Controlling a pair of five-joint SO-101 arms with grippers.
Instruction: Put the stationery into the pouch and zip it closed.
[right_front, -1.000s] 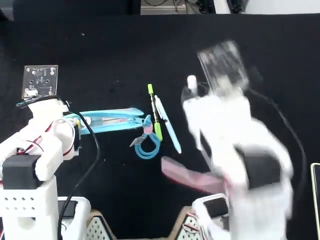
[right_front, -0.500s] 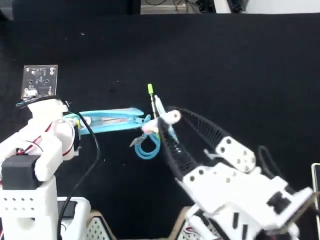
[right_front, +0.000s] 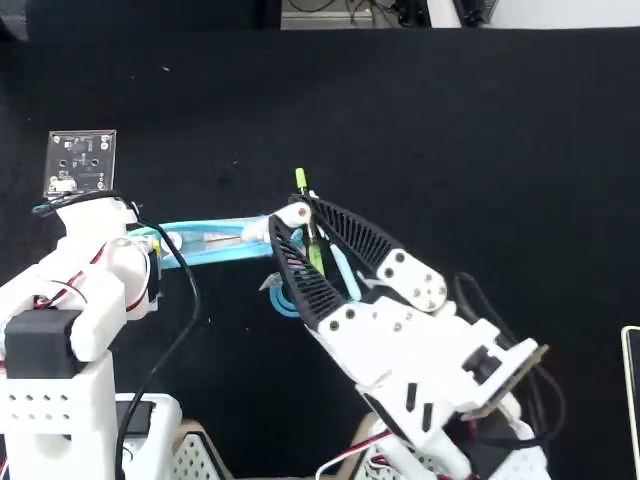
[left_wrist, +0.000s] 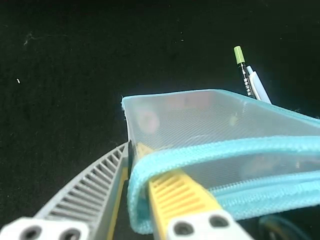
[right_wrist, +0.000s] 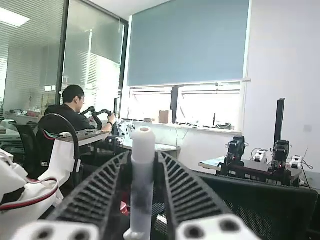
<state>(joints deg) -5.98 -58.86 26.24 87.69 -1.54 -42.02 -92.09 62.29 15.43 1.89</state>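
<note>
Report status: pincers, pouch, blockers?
Left pincer shut on pouch rim. Right pincer shut on white stick, by pouch's end. Green pen lies under right pincer.

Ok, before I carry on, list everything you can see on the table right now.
pouch: one, clear mesh with teal edging, left of centre, one end gripped by the left claw
white stick: one, white, gripped in the right claw, by the pouch's end nearest the pens
green pen: one, green, centre of the table, under the right claw
light blue pen: one, pale blue, beside the green pen
pouch's wrist strap: one, blue loop, in front of the pens, partly hidden
table: one, black cover
left claw: one, grey and yellow fingers, shut on the pouch
right claw: one, black fingers, shut on the white stick
</note>
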